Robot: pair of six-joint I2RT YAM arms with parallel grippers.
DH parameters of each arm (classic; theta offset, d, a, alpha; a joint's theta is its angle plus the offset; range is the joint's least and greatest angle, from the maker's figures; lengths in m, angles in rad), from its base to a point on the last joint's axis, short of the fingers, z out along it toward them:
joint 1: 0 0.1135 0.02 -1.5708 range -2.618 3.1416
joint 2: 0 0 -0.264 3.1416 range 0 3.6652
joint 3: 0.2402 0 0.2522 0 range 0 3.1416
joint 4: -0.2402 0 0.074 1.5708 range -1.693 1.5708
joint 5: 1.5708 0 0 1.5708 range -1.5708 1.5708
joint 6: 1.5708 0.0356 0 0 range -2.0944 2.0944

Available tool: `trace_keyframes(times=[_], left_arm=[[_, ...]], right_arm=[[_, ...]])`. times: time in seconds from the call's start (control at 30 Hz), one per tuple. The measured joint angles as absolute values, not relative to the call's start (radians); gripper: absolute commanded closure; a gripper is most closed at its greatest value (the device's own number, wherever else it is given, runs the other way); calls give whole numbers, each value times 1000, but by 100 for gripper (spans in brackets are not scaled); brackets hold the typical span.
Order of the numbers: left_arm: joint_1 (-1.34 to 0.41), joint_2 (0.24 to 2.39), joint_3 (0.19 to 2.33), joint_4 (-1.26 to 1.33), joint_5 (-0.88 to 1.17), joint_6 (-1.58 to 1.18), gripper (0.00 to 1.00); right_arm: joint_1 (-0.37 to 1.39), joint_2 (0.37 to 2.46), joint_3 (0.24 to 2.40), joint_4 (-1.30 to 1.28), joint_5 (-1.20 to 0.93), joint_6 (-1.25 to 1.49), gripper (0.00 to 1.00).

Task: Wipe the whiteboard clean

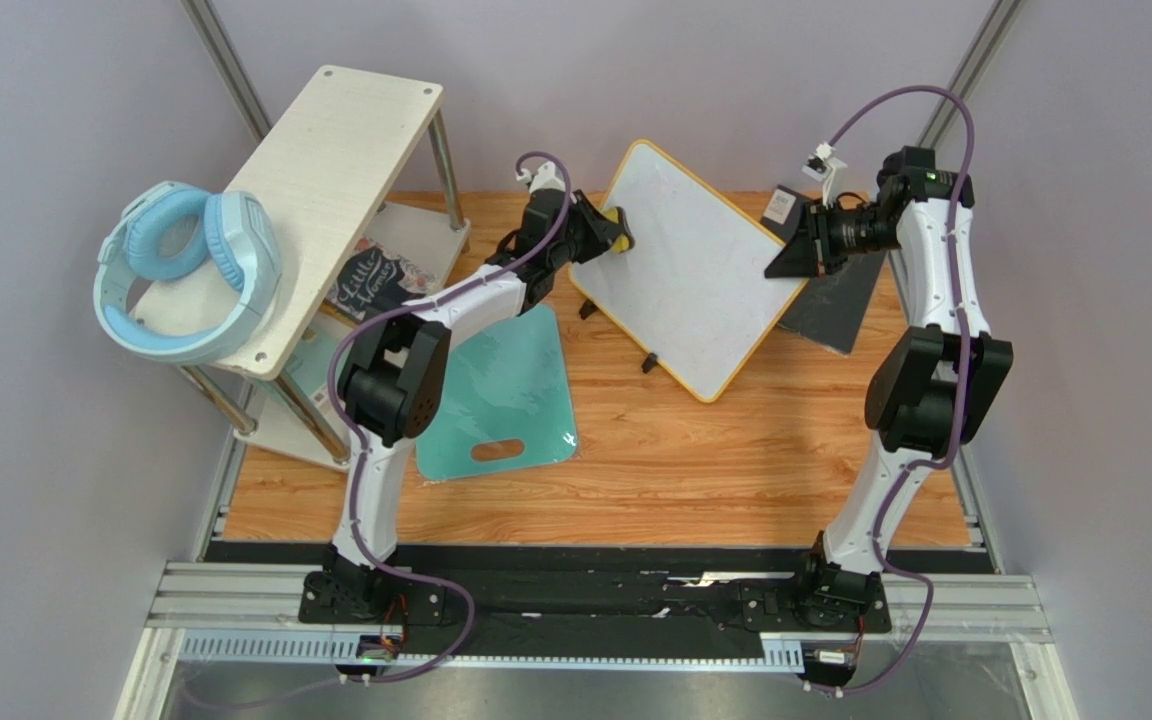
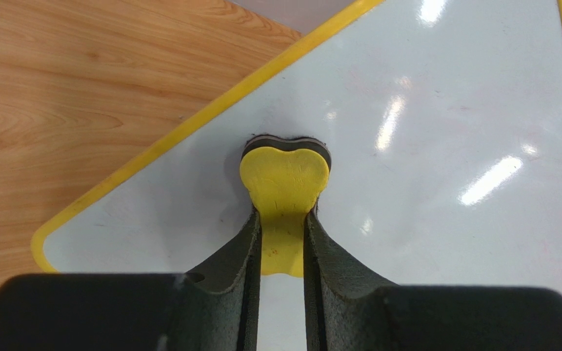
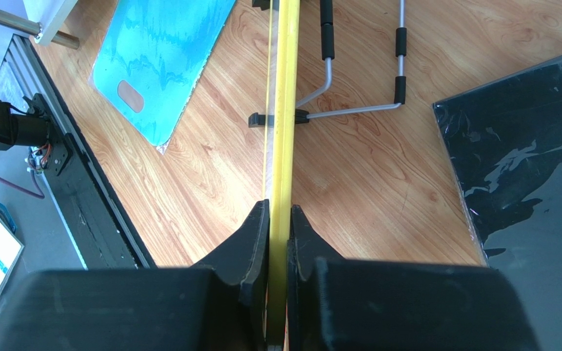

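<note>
Stock on view, by count:

- Whiteboard (image 1: 687,278), yellow-framed: one.
- Eraser (image 2: 284,172), yellow with a dark felt face: one.
- Cutting board (image 1: 500,398), teal, with a handle slot: one.
- Flat dark panel (image 1: 838,312): one.
- Headphones (image 1: 184,270), pale blue: one pair.
- Shelf stand (image 1: 342,135), light wood on metal legs: one.
- Black item with white lettering (image 1: 379,278), on the stand's lower shelf: one.
- Robot arms: two, left arm (image 1: 387,375) and right arm (image 1: 935,375).
- Tools: two, left tool (image 1: 608,233) and right tool (image 1: 785,252), two fingers each.
- Tabletop (image 1: 687,465), wood-grain: one.

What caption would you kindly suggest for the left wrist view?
Left hand holds a yellow eraser flat against the whiteboard near its corner.
</note>
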State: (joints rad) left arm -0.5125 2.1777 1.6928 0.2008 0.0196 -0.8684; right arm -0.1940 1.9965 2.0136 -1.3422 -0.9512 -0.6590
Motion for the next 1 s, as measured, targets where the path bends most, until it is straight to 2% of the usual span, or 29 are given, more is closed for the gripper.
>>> trace_keyframes(times=[0.47,0.53,0.57,0.6,0.7,0.83,1.0], left_arm=[[-426,2113,1583,222,-140,-805,100],[-420,2090,1583,196,-152,-785,100],[-418,2072,1576,189,-155,-774,100],[-417,2057,1569,183,-155,-768,100],[-420,1978,1502,168,-144,-752,100],[-444,1863,1383,147,-143,-740,100],[-522,1776,1316,105,-146,-696,100]], right_arm=[[-193,1982,1996,-1344,-971,-706,100],[-191,1981,1996,-1345,-971,-709,95],[-191,1981,1996,-1345,-971,-709,89],[-191,1981,1996,-1345,-971,-709,78],[-188,1981,1996,-1345,-934,-728,61],[-172,1991,1996,-1348,-872,-749,51],[-168,1994,1996,-1350,-843,-750,50]])
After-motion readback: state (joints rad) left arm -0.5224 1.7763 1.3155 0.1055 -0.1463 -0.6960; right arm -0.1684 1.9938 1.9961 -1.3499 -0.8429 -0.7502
